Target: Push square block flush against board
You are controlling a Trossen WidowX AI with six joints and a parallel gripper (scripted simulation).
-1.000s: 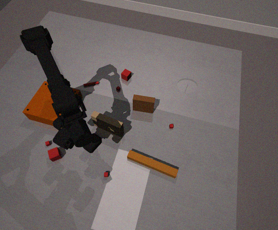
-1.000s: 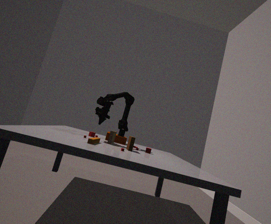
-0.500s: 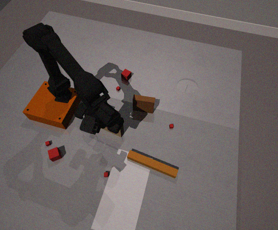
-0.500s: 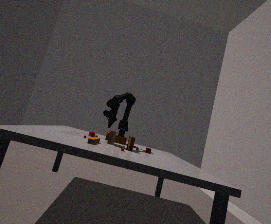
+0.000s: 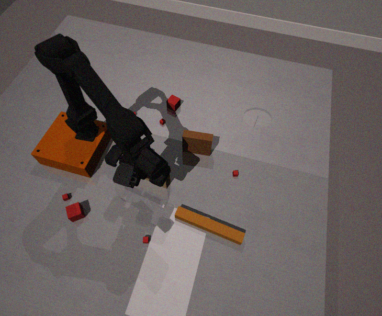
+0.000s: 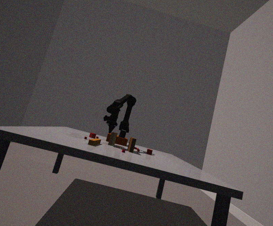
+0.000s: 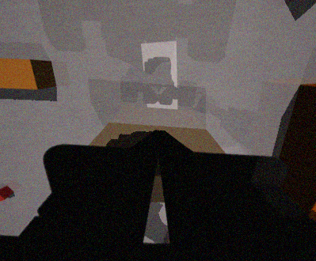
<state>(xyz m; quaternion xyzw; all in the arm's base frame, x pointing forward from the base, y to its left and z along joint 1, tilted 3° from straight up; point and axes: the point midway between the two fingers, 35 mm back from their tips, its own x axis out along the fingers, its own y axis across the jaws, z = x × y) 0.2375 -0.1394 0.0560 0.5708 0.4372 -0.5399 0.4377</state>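
A brown block (image 5: 198, 146) (image 6: 132, 144) with a squarish face stands upright. A longer tan piece (image 5: 165, 185) (image 6: 112, 139) (image 7: 201, 138) also stands upright, mostly hidden under my gripper in the top view. A long, low orange bar (image 5: 210, 224) (image 6: 94, 142) (image 7: 11, 73) lies flat. I cannot tell for certain whether the tan piece or the orange bar is the board. All three are apart. My gripper (image 6: 109, 132) (image 7: 159, 135) is shut and empty, close to the top of the tan piece. Contact cannot be made out.
The orange robot base (image 5: 70, 144) (image 6: 121, 140) is beside the tan piece. A red cube (image 5: 173, 102) (image 6: 149, 151) is behind the brown block, another red cube (image 5: 74, 211) (image 6: 92, 135) is near the base, and several tiny red cubes are scattered around. A bright light patch (image 5: 170, 270) borders the orange bar.
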